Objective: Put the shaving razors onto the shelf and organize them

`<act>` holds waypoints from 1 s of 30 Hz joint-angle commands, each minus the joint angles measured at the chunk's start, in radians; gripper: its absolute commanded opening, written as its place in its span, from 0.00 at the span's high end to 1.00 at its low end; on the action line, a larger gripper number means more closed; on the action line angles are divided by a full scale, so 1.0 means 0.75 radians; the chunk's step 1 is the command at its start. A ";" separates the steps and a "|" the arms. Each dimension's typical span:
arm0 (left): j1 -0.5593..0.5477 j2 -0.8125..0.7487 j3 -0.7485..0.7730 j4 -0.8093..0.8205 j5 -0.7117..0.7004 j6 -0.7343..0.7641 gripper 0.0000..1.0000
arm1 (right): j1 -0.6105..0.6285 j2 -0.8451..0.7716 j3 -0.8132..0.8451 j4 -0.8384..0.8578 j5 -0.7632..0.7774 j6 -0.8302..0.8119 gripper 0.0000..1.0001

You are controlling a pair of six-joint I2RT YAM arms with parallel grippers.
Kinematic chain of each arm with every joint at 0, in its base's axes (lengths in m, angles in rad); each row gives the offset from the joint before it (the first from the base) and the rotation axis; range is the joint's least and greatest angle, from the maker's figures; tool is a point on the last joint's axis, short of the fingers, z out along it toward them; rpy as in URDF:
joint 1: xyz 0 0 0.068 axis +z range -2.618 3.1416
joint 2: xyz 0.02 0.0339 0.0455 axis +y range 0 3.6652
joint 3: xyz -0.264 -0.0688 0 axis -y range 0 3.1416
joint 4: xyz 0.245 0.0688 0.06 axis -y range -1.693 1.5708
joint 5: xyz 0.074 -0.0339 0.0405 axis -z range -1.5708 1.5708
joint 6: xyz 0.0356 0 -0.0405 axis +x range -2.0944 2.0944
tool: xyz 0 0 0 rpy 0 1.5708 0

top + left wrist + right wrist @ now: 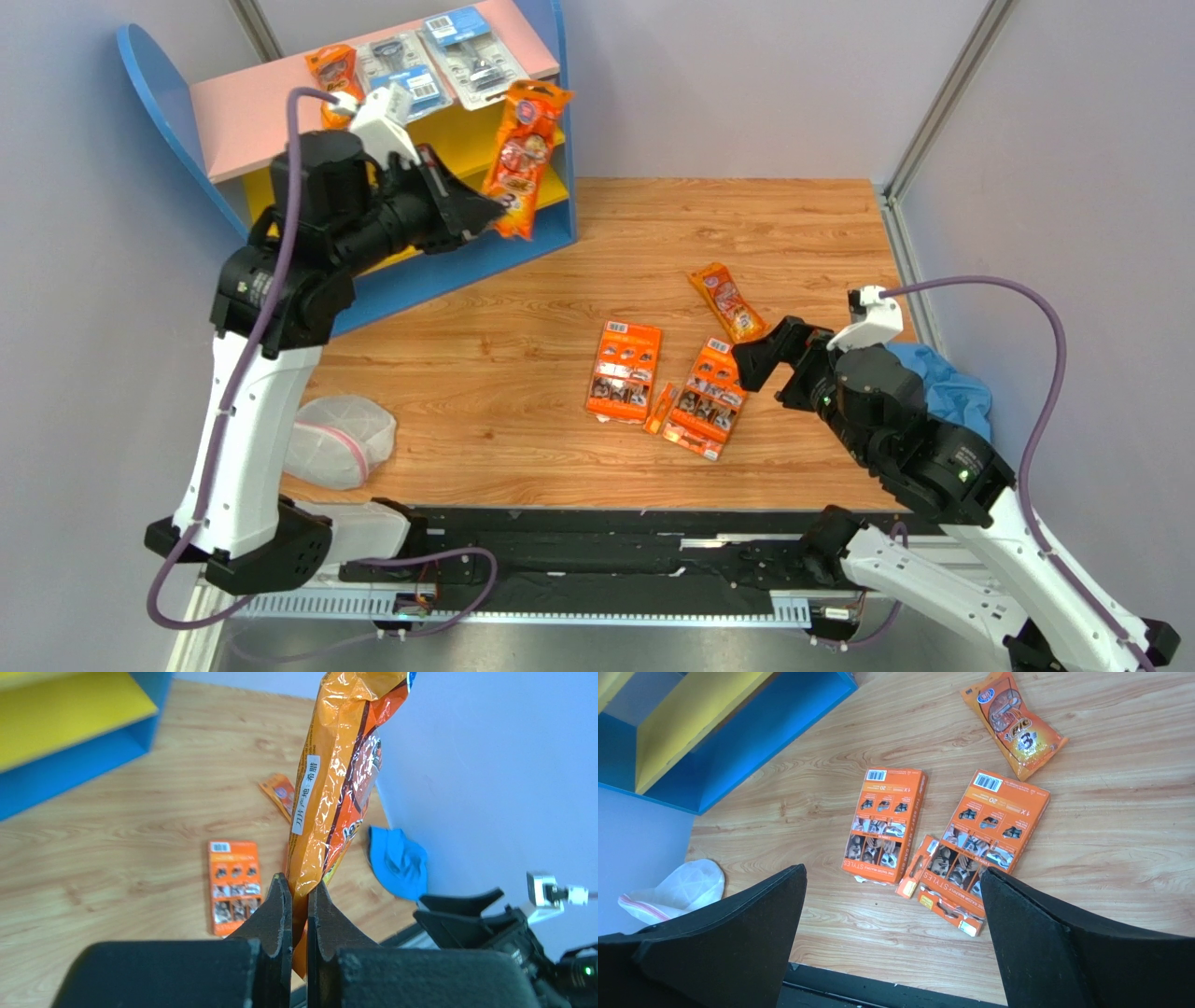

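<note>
Clearly the left pincer (300, 892) is clamped tight on the bottom edge of the held orange bag (337, 777), which stands upright above the jaws with its long axis near vertical. In the top view that bag hangs just in front of the shelf (267, 112), at its right blue side panel (558, 49). The open bays lie to the bag's left and behind it, but I judge the coming move must carry it left, onto the pink top board. The pink top board already bears a small orange bag (333, 67), a left blister pack (400, 63) and a right blister pack (477, 35) in a row. The right pincer (892, 876), spread wide and holding nothing, hovers over the left card (885, 826) and the right card (987, 829) on the bench (463, 364). Their long axes run roughly parallel, pointing toward the back wall, and the right arm is far the nearer to them. Beyond them lies a loose bag (1015, 721) marked "BIC" and "3". Each card shows a barcode, "20" and "STYLES". The held bag carries a white strip of Chinese characters that I cannot read with certainty.
</note>
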 commanded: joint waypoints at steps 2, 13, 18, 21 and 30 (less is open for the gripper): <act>0.249 0.061 0.212 -0.152 0.118 0.109 1.00 | 0.003 -0.002 -0.038 0.003 -0.026 0.035 0.00; 0.652 0.175 0.361 -0.021 0.404 0.052 1.00 | 0.005 0.064 -0.080 0.028 -0.091 0.053 0.00; 0.836 0.269 0.459 0.054 0.535 -0.015 1.00 | 0.003 0.078 -0.150 0.058 -0.155 0.086 0.02; 0.918 0.333 0.550 0.093 0.578 -0.062 1.00 | 0.007 0.086 -0.213 0.060 -0.173 0.114 0.02; 1.106 0.417 0.527 0.318 0.629 -0.126 1.00 | 0.038 0.080 -0.301 0.042 -0.194 0.100 0.01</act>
